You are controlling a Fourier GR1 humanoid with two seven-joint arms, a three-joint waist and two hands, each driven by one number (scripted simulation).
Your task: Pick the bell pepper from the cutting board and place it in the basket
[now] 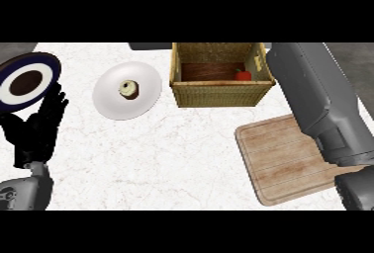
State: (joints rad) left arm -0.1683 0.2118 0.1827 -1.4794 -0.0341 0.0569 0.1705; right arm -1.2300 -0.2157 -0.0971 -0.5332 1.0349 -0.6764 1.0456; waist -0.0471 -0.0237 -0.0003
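Looking steeply down on a white marbled table point(182, 163). Standing in the upper middle of the frame, a square wicker basket point(219, 94), open at the top, with a brown floor inside. Lying on that floor, in the right corner close to the right wall, a small red bell pepper point(242, 75); cannot tell whether upright or tipped.

Lower right of the frame: a pale wooden cutting board point(288, 158) with rounded corners, only slightly apart from the basket's front wall, partly covered by a thick grey right forearm point(314, 99). Rising from the lower right edge, slanting up and left across the board, ending beside the basket's right wall at the top of the view. Right hand itself not showing beyond the arm's upper end, so open or closed cannot be told.

Left of the basket, near but not touching: a white plate point(110, 106) carrying a small round cream-and-brown pastry point(128, 89) at its centre. Upper left corner: a dark blue plate point(45, 62) with a white ring and a brown middle.

Resting at the left edge, a black left hand point(33, 131), fingers straight and spread, pointing up, holding nothing, fingertips reaching the lower rim of the blue plate. Below it, a grey left forearm point(25, 192).
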